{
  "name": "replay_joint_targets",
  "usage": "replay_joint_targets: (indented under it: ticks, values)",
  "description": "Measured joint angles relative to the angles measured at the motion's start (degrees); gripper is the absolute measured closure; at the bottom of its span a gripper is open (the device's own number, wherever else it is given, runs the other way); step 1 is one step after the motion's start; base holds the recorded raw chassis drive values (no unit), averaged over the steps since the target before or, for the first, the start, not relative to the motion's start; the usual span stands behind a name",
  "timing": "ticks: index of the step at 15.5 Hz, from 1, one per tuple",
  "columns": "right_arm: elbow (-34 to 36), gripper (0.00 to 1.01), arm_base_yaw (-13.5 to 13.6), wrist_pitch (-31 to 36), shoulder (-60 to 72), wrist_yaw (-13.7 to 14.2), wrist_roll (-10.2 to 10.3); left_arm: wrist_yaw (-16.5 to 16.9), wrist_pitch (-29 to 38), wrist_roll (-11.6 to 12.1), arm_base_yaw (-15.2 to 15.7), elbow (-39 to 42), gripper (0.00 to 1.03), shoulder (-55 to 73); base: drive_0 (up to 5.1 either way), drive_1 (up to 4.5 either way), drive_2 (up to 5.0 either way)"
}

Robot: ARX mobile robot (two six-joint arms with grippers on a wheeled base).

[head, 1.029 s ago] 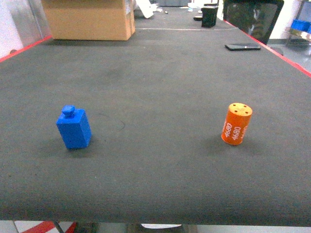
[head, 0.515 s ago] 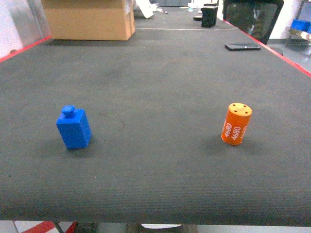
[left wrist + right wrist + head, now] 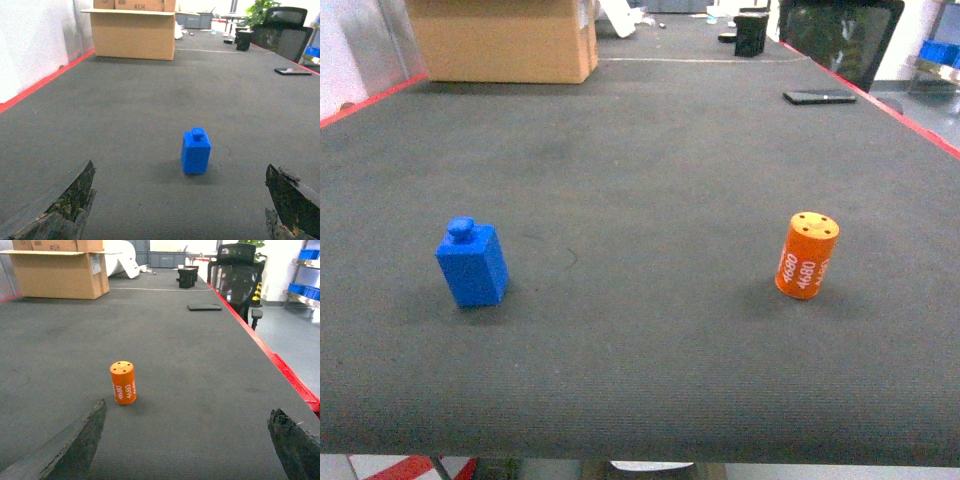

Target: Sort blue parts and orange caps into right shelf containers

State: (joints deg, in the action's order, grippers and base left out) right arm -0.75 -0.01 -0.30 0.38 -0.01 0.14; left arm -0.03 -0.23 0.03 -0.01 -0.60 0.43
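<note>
The blue part (image 3: 471,263) stands upright on the dark table (image 3: 640,150), left of middle, and the orange cap (image 3: 807,255) stands upright well apart from it on the right. Neither has been touched; both sit free on the mat. So I judge the sorting not yet begun: both pieces are left to pick up and carry.

My left gripper (image 3: 180,200) is spread wide with nothing in it, the blue part ahead between its fingers. My right gripper (image 3: 192,440) is equally wide and empty, with the orange cap ahead, toward its left finger.

The blue bins (image 3: 309,254) on the shelf show only at the far right, well away from the table. A cardboard box (image 3: 502,38) sits at the far end.
</note>
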Motion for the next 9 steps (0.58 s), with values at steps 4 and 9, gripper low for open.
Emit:
replay_joint_targets:
  ticks: [4, 9]
  values:
    - [0.0, 0.03, 0.0, 0.0, 0.0, 0.0, 0.0, 0.0, 0.0, 0.0, 0.0, 0.0, 0.05, 0.0, 0.0, 0.0, 0.0]
    - [0.0, 0.03, 0.0, 0.0, 0.0, 0.0, 0.0, 0.0, 0.0, 0.0, 0.0, 0.0, 0.05, 0.0, 0.0, 0.0, 0.0]
